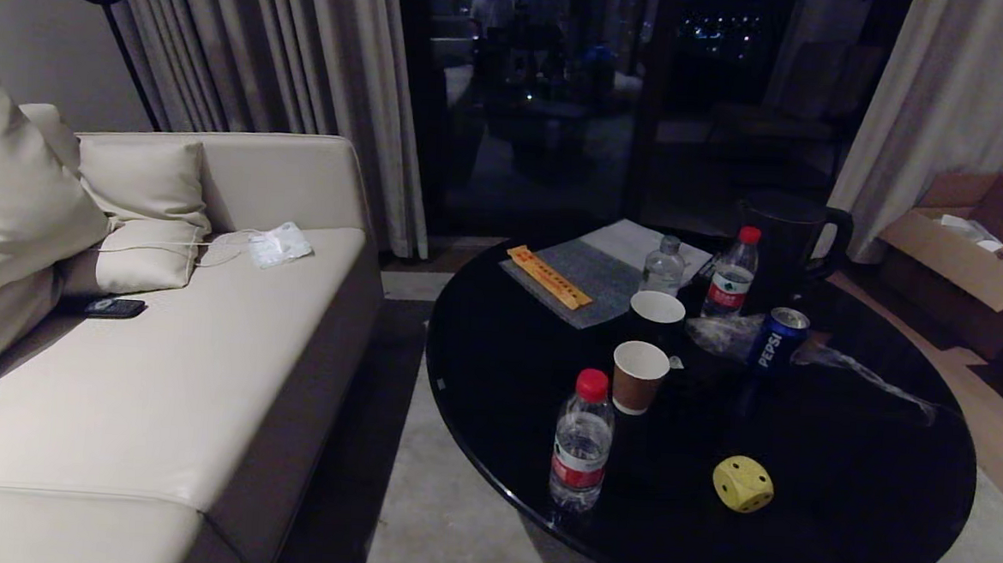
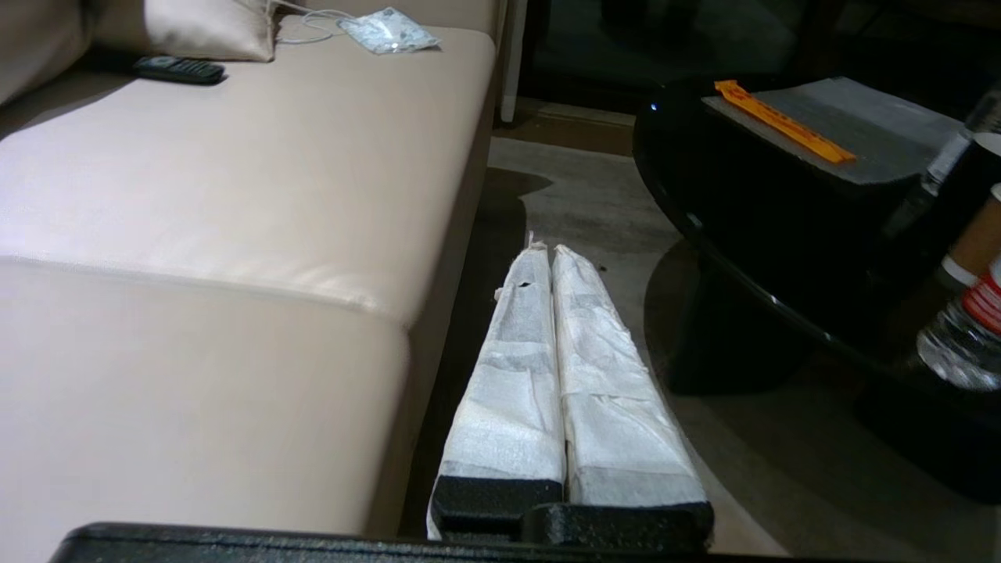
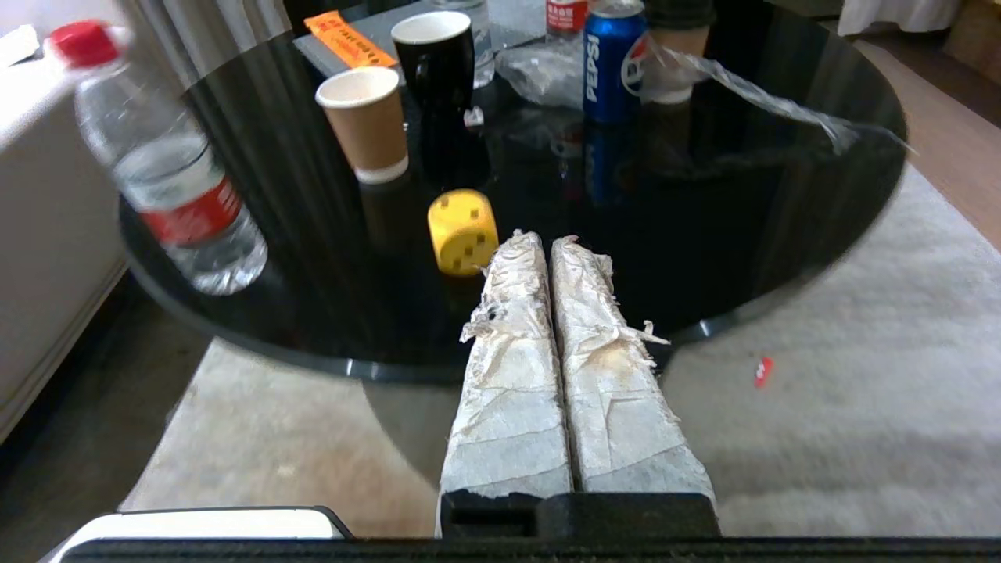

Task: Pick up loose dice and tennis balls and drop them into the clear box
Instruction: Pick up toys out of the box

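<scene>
One yellow die (image 1: 742,484) with dark dots lies on the round black glass table (image 1: 841,522) near its front edge. In the right wrist view the same die (image 3: 462,231) sits just beyond and a little to the side of my right gripper (image 3: 547,241), which is shut and empty, hanging short of the table's rim. My left gripper (image 2: 546,250) is also shut and empty, low over the floor in the gap between the sofa (image 2: 235,195) and the table (image 2: 751,227). Neither arm shows in the head view. No tennis balls and no clear box are in view.
On the table stand a water bottle (image 1: 581,442), a brown paper cup (image 1: 637,376), a black mug (image 1: 657,317), a Pepsi can (image 1: 778,337), two more bottles, a black jug (image 1: 789,236) and a grey mat with an orange strip (image 1: 549,276). A cardboard box (image 1: 967,246) sits far right.
</scene>
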Controlling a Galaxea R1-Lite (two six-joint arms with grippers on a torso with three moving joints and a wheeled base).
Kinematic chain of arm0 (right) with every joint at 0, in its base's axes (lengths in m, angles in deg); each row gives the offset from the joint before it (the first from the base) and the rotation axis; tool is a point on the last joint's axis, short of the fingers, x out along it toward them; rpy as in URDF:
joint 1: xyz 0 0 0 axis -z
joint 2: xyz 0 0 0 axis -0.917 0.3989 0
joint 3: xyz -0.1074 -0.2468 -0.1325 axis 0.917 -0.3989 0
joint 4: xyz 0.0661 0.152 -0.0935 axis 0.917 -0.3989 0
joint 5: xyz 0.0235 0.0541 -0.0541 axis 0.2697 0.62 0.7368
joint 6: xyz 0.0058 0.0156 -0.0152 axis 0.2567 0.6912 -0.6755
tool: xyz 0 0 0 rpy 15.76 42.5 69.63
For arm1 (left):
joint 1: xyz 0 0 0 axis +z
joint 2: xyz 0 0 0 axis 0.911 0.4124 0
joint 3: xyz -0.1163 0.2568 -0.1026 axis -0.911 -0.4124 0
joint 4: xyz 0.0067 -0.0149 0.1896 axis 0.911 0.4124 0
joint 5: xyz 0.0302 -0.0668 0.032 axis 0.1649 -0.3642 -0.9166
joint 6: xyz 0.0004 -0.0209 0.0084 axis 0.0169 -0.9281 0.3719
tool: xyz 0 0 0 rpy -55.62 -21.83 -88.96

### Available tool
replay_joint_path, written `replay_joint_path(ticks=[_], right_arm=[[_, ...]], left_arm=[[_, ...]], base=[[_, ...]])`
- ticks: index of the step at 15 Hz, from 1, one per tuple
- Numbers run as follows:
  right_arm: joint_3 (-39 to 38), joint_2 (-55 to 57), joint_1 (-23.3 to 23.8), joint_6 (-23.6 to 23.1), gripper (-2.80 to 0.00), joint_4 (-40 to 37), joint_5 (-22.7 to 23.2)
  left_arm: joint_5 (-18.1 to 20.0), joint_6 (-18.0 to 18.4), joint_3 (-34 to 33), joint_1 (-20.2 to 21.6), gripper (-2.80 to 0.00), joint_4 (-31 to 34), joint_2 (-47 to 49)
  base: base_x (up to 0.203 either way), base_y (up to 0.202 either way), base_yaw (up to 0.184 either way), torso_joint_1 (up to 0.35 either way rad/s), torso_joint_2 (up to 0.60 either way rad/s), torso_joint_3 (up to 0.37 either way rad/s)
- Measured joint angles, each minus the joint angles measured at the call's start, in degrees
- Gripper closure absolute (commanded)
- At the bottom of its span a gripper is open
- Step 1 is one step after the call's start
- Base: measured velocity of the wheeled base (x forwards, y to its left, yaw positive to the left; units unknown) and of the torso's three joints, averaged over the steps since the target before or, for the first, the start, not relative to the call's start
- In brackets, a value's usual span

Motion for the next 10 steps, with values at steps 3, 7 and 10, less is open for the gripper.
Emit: replay_joint_path(ticks=[3, 7, 10], right_arm=[[0.0, 0.0, 0.0, 0.0, 0.00, 0.0, 0.1], [0.0, 0.0, 0.0, 0.1, 0.00, 0.0, 0.0], [0.0, 0.0, 0.0, -0.1, 0.00, 0.0, 0.0]], left_arm=[[0.0, 0.1, 0.0, 0.0, 0.00, 0.0, 0.0], [0.0, -0.1, 0.0, 0.0, 0.00, 0.1, 0.0], [-0.1, -0.4, 0.0, 0.0, 0.00, 0.1, 0.0]], base=[[0.047, 0.000, 0.000, 0.002, 0.00, 0.002], [0.000, 0.000, 0.000, 0.000, 0.00, 0.000], [0.000, 0.000, 0.000, 0.000, 0.00, 0.000]])
